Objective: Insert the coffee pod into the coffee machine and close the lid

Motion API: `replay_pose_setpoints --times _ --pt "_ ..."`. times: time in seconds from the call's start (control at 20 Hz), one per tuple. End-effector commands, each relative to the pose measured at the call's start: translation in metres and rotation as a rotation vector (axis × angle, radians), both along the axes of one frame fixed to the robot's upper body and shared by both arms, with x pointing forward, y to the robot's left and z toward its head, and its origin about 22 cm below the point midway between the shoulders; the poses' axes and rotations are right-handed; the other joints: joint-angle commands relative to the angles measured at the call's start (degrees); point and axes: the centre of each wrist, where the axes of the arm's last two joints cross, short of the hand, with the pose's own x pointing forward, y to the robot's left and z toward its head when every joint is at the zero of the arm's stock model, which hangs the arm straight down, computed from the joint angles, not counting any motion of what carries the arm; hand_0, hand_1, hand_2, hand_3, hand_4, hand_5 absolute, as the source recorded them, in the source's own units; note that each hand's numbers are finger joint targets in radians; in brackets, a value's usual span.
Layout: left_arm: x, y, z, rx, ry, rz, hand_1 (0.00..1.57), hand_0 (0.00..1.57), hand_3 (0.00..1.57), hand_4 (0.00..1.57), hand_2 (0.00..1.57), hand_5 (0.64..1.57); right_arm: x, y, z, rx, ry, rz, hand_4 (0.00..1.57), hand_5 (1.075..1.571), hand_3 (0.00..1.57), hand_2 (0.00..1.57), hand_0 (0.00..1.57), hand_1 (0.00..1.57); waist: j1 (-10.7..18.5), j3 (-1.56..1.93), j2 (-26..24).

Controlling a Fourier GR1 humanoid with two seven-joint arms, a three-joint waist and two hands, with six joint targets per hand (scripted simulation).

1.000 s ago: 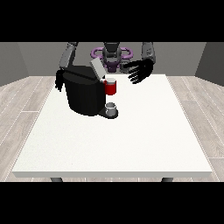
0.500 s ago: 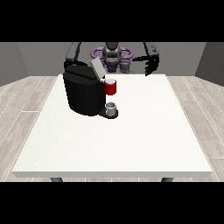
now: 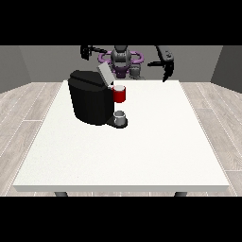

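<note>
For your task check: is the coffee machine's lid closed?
No; the lid stands tilted open above the machine, beside the red pod holder.

The white desk (image 3: 142, 156) stands on a floor of pale wood-look planks (image 3: 19, 113). One item rests directly on it: a black coffee machine (image 3: 90, 99), placed in the far half, toward the view's left. The machine's lid (image 3: 105, 74) is tilted up. A small grey cup (image 3: 121, 116) sits on the machine's base, below the red pod holder (image 3: 120, 94).
</note>
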Motion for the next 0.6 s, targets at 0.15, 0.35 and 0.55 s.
replay_pose_setpoints --times 0.15,0.35,0.55 --pt "-0.024 -0.009 -0.011 -0.034 -0.045 0.025 0.00 0.00 0.00 0.30 0.00 1.571 0.017 0.021 0.067 -0.051 -0.233 0.019 0.20 1.571 0.00 0.00 0.00 0.00 0.3 0.04 3.0" --pt "-0.016 -0.003 0.005 -0.045 -0.141 -0.030 0.00 0.00 0.00 0.12 0.00 1.571 0.007 0.039 0.082 -0.090 -0.291 -0.019 0.44 1.571 0.00 0.00 0.00 0.00 3.1 0.06 8.3" --pt "0.023 0.001 0.039 -0.086 -0.221 -0.076 0.00 0.00 0.00 0.20 0.00 1.571 0.024 0.048 0.086 -0.091 -0.297 -0.033 0.35 1.571 0.00 0.00 0.00 0.00 6.7 0.08 13.9"
